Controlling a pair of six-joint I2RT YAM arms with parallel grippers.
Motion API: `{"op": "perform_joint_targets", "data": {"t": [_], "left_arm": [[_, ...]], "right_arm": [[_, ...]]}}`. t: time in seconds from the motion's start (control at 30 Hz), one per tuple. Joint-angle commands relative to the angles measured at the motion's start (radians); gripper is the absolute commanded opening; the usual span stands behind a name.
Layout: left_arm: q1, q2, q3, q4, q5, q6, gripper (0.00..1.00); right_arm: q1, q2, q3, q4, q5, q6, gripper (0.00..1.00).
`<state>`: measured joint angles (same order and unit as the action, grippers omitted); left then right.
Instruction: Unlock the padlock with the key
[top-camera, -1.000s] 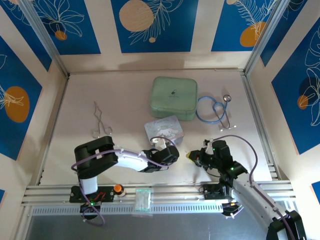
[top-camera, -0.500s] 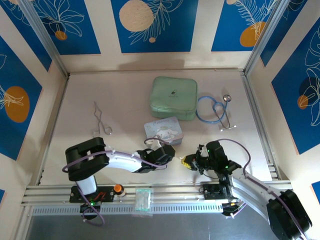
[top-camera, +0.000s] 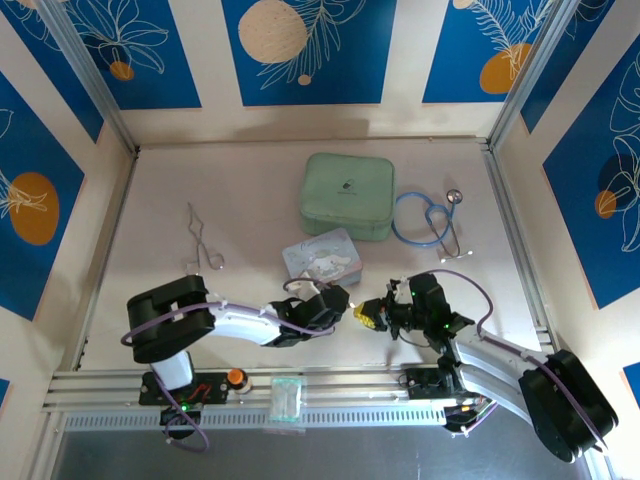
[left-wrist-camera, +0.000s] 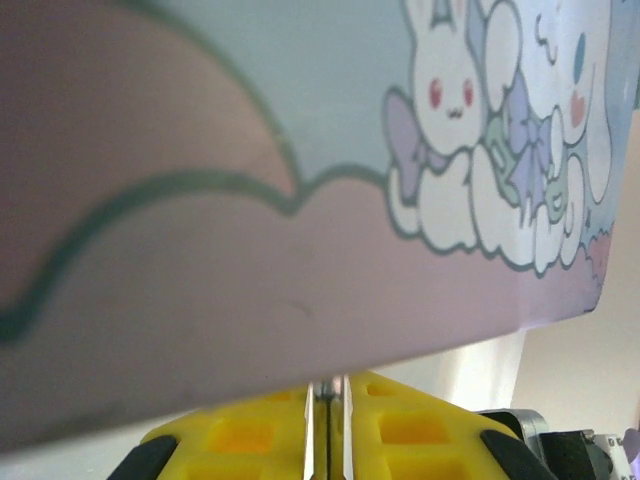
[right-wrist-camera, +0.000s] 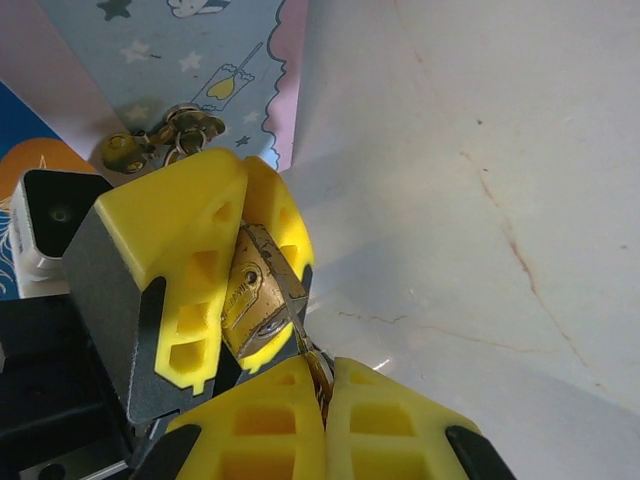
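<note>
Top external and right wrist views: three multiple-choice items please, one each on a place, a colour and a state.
1. The green case lies: A) beyond the cartoon tin; B) by the arm bases; C) left of the forceps.
2. The stethoscope tubing is: A) red; B) blue; C) black.
3. The padlock is: A) on the table; B) in the case; C) between the left gripper's fingers.
A: it sits farther back than the tin. B: a light blue loop. C: yellow fingers clamp the brass body.
</note>
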<state>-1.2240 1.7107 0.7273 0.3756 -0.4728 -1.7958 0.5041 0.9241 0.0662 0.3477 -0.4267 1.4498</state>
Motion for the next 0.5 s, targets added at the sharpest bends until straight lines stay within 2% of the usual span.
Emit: {"op": "perform_joint_targets", "data": {"t": [0.0,0.2,0.33,0.47], "left_arm": [[0.011,0.009,-0.003,-0.063,0.031,-0.143,0.0],[0.015,0.012,0.034,-0.139,0.017,-0.151,0.0],[0.03,0.008,0.102,-0.324,0.014,-0.119,0.0],[0.035,0.02,0.107,-0.292,0.009,-0.126,0.0]], "right_arm": [[-0.006,-0.001,0.029,0.03,-0.034,0.029,0.0],[-0.012,0.006,0.038,0.028,-0.038,0.033,0.0],[-0.024,-0.013,0.052,-0.034,-0.034,0.0,0.0],[-0.021,0.014,0.067,0.014,-0.07,0.026,0.0]]}}
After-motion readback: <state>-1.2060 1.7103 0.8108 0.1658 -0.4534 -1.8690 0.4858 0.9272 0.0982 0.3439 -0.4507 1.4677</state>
